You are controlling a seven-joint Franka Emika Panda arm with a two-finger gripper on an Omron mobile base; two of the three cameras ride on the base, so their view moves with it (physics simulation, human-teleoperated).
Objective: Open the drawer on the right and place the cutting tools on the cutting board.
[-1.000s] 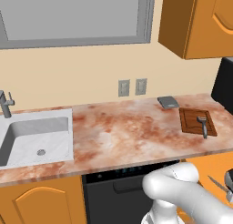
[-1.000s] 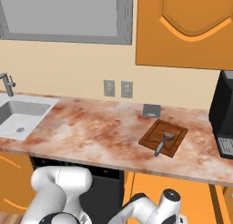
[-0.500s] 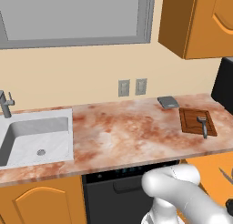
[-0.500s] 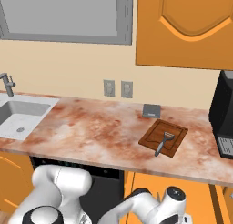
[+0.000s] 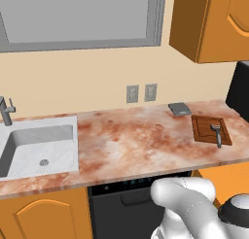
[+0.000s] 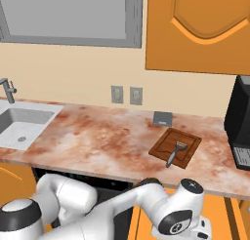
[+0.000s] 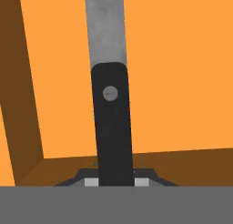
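Note:
In the hand view, the knife (image 7: pixel 111 118) is held above the orange floor of the open drawer (image 7: pixel 182 82). Its dark handle points toward me and its grey blade points away. My gripper (image 7: pixel 116 182) is up above the drawer, with its fingertips pressed against both sides of the handle. The drawer's brown wall runs along the left and the near side. On the counter, the reddish-brown cutting board (image 5: pixel 204 126) (image 6: pixel 188 139) holds the peeler (image 5: pixel 217 134) (image 6: pixel 173 153), which lies flat near its front edge.
A grey square pad (image 5: pixel 179 108) (image 6: pixel 161 118) sits behind the board. A black coffee machine (image 6: pixel 239 122) stands at the counter's right end. The sink (image 5: pixel 39 145) with its faucet is at the left. The black dishwasher front (image 5: pixel 121 194) is below the counter.
The arm has risen at the right, taking the hand up out of the left base view and away from the drawer. The board and the peeler have not moved.

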